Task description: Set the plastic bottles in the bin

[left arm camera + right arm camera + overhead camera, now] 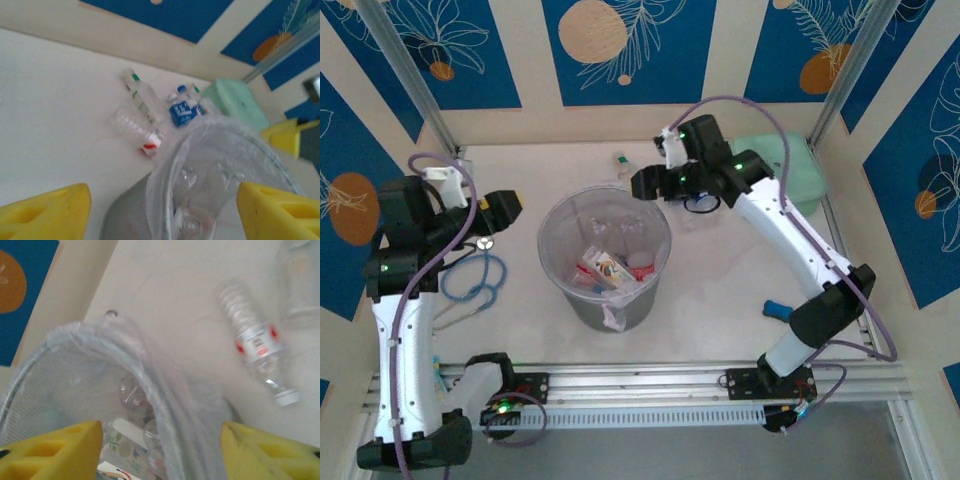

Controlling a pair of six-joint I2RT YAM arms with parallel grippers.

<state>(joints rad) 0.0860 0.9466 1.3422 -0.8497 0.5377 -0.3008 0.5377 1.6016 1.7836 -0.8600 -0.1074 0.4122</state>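
Right gripper (161, 442) spread, above bin (75, 332) rim

The bin (582, 308) is grey, the clear bottle (254, 342) red-labelled.

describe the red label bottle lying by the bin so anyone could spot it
Find the round grey bin with the clear bag, in the middle of the table. Past its far rim, clear bottles lie on the white surface. Take the ribbed bottle nearest the bin, with a red-and-white band; the green-capped bottle and the blue-labelled bottle beside it have none.
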